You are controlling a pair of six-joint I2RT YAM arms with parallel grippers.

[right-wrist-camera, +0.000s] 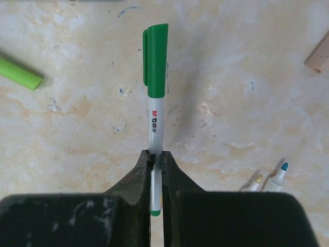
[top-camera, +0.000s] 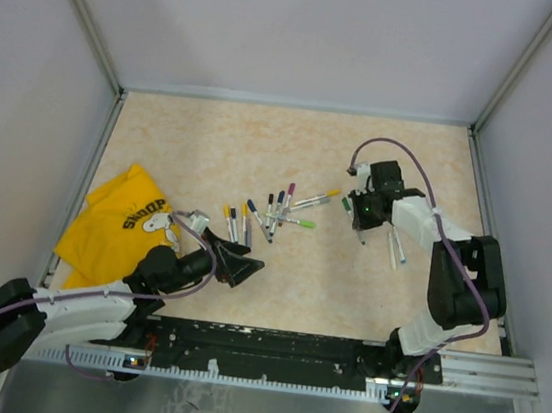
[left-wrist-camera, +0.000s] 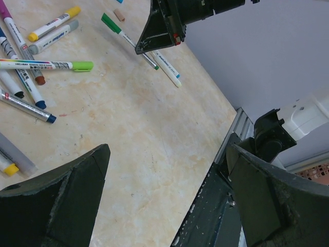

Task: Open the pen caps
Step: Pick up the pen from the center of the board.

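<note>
Right wrist view shows you the right claw (right-wrist-camera: 156,155) clamped on the pen (right-wrist-camera: 156,123), green cap (right-wrist-camera: 156,62) jutting beyond its tips; your left claw (left-wrist-camera: 168,154) stands wide.

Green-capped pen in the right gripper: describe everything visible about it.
The green-capped pen is slim, with a white plastic-looking barrel bearing a red logo. Its green clipped cap is still on, and the tail end is green too. The right gripper is shut on the barrel near the tail, and the cap points away from the wrist.
</note>
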